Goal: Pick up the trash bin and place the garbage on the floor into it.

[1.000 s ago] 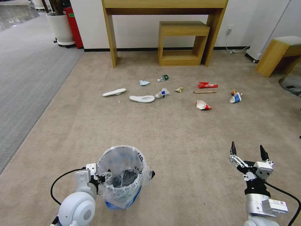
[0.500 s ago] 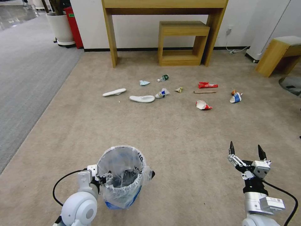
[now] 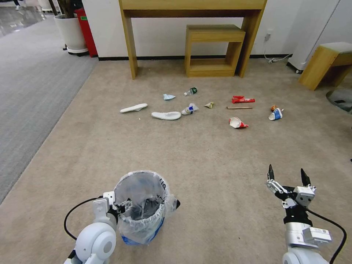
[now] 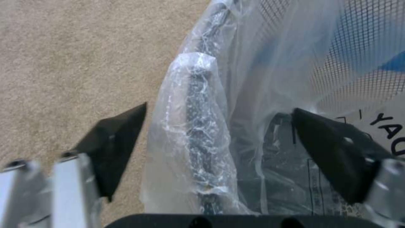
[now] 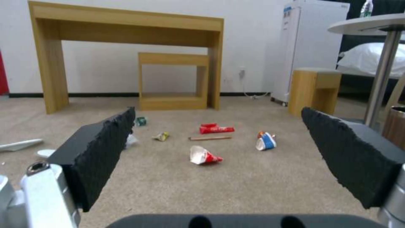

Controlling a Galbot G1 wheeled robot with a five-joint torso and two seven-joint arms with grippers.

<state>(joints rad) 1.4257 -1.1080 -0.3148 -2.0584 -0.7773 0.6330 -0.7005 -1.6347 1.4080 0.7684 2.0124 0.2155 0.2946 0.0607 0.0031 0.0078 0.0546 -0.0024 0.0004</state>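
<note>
The left pincer (image 4: pixel 219 126) is straddling the trash bin (image 3: pixel 142 205) rim wide-spread — seemingly poised to grip it; the right pincer (image 3: pixel 286 175) is hovering, spread wide and holding nothing.

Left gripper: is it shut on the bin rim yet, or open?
Open. The left gripper straddles the bagged rim of the trash bin, one finger outside, the other inside, gaps on both sides.

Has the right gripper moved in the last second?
Yes. The right gripper, jaws open, shifted slightly left and down.
</note>
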